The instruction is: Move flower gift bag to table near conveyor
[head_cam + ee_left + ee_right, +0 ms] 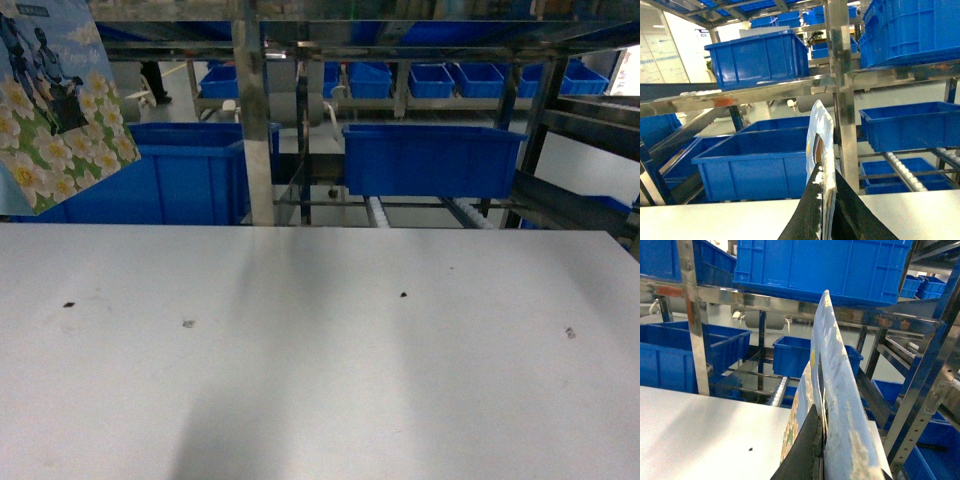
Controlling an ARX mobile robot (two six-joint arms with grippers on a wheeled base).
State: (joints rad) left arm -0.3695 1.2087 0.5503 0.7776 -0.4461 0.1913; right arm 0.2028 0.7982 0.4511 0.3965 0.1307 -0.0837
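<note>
The flower gift bag (60, 100), printed with white blossoms, hangs tilted at the head view's top left, above the table's (320, 380) far left corner. Neither gripper shows in that view. In the left wrist view my left gripper (824, 200) is shut on a bag's (821, 130) thin edge, a black finger on each side, above the table (715, 220). My right gripper (822, 450) is also shut on a flower-printed bag (832, 390) near the table's (700, 430) right edge. The bag hides one finger. The conveyor (255, 110), a steel rack with white rollers (375, 210), stands behind the table.
Blue plastic bins (430, 160) sit on the rack shelves just past the table's far edge, and another (180, 180) sits at the left. Steel uprights (842, 100) and a slanted post (920, 405) stand close to the held bags. A few dark specks (403, 295) dot the tabletop.
</note>
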